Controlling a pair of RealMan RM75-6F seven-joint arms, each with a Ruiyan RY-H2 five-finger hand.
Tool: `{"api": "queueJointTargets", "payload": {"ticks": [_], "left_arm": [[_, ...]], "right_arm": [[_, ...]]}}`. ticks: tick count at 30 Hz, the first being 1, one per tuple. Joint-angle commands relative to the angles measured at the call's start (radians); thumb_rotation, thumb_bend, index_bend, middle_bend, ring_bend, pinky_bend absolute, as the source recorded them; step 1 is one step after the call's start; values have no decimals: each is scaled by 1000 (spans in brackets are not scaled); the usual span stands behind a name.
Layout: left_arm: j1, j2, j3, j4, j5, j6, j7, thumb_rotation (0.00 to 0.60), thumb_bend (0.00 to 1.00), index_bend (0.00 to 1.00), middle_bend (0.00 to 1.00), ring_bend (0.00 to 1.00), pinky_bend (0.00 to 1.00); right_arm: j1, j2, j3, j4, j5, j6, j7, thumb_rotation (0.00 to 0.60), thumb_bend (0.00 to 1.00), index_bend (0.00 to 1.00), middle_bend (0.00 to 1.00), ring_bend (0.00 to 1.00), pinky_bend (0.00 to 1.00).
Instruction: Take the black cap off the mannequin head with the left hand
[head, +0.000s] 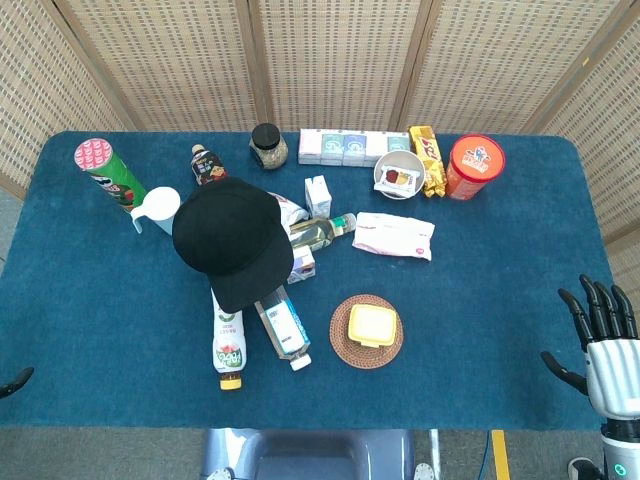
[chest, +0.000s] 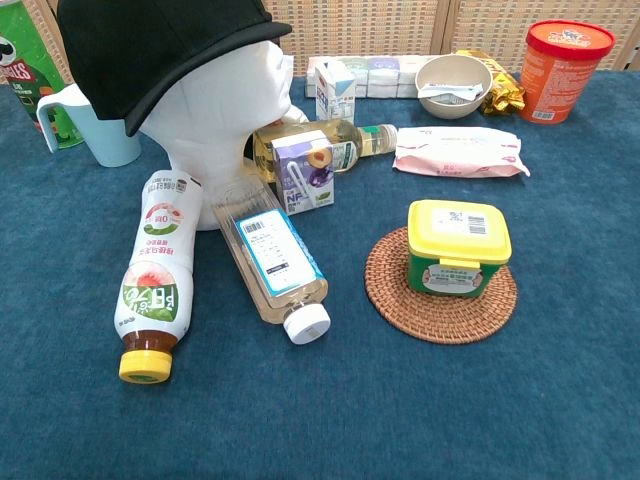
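Cap (head: 228, 240) sits on the head (chest: 225, 115), left-centre of the table (head: 480, 330), brim pointing toward the robot's side. Not off yet. Left hand (head: 14, 382): only a dark tip shows at the table's near-left edge, can't tell if it's spread or clenched. Well apart from the cap. Right hand (head: 600, 345) hovers at the far right, fingers spread, holding nothing, and it's not needed here.

Handling, my read: cap's light, soft fabric crown, stiffer brim. Crown will crumple under a pinch, so the brim looks like the better hold, w/ thumb under & fingers on top, then lift up and away. The head looks like light foam, may tip or slide if the cap drags.

Clutter is tight. Two bottles (chest: 155, 275) (chest: 272, 255) lie just in front of the head, a carton (chest: 303, 172) beside it, a mug (chest: 80, 122) & a can (head: 108, 172) to its left. Approach from above to avoid knocking them.
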Motion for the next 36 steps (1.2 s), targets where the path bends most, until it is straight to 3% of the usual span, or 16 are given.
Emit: {"api": "queueJointTargets", "payload": {"ticks": [1, 8, 19, 26, 36], "left_arm": [[0, -3, -1, 0, -1, -3, 1, 600, 55, 0, 0, 0, 83], [-18, -26, -6, 43, 66, 0, -46, 600, 56, 0, 0, 0, 84], [-149, -157, 22, 164, 331, -73, -274, 600, 56, 0, 0, 0, 83], [-218, -340, 1, 185, 438, -105, -185, 600, 57, 0, 0, 0, 83], [-291, -625, -98, 172, 351, -196, 66, 600, 56, 0, 0, 0, 84]], "right_arm": [[-2, 6, 0, -5, 5, -1, 11, 600, 0, 132, 5, 0, 0], [-7, 18, -2, -19, 3, 3, 27, 600, 0, 132, 5, 0, 0], [-8, 30, 12, -24, 36, -8, 47, 600, 0, 132, 5, 0, 0], [-6, 38, 9, -27, 31, -13, 75, 600, 0, 132, 5, 0, 0], [-12, 56, 14, -23, 47, -13, 121, 600, 0, 132, 5, 0, 0]]}}
